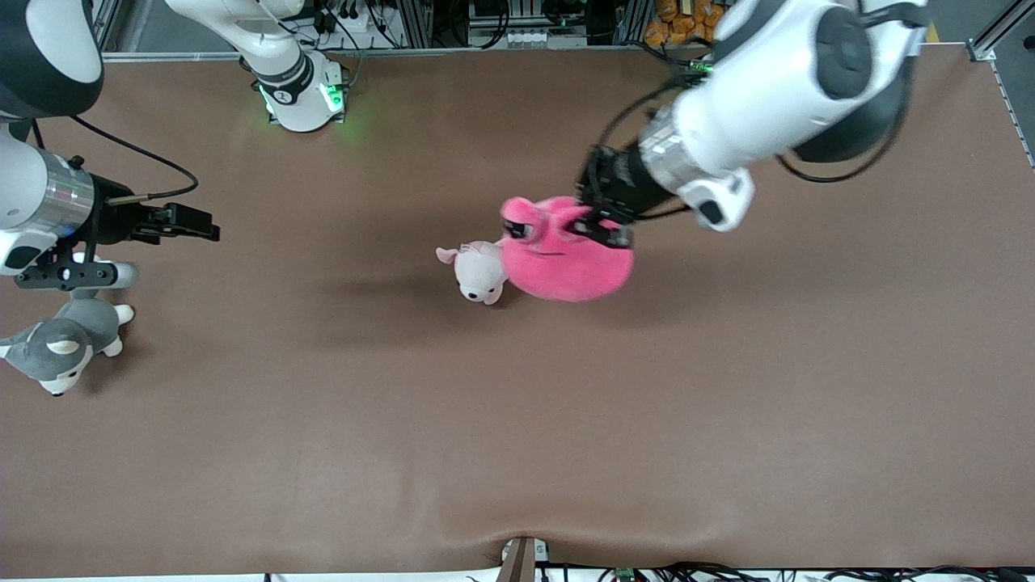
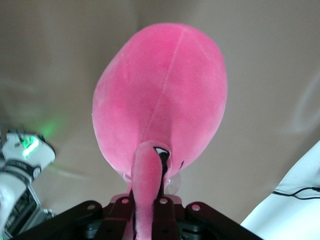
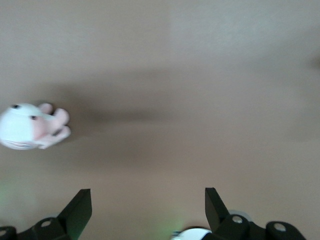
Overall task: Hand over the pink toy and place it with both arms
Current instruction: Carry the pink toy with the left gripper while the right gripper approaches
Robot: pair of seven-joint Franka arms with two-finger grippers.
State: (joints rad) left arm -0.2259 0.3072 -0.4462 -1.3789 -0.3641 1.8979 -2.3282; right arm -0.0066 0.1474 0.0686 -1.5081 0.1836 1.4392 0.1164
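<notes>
Left gripper [image 1: 600, 220], black two-finger type on the white left arm [image 1: 776, 81], is clamped on the hot-pink round blob-shaped plush toy [image 1: 566, 259]. In the left wrist view the fingers pinch a narrow pink flap of the pink toy [image 2: 160, 100], with the round body hanging out past the fingertips and a small dark eye marking just beside the pinched flap. Pink toy is held over the middle of the brown table [image 1: 517, 420], right at the left arm's end; a soft shadow lies on the table near it. Cannot tell from the front view whether its underside touches the table.

Small pale pink-and-white animal plush [image 1: 477, 271] lies on the table, seen right against the pink toy's edge on the right arm's side; contact or overlap only, cannot tell. Same small plush [image 3: 32, 126] shows in the right wrist view, lying on bare table well apart from that gripper.

Right gripper [image 1: 190, 222] hangs over the table at the right arm's end, holding nothing, fingers [image 3: 80, 210] spread wide. Right arm [image 1: 40, 202] is moving.

Grey-and-white husky plush [image 1: 61, 343] lies on the table at the right arm's end, nearer to the front camera than the spot under the right gripper, well apart from the pink toy.
</notes>
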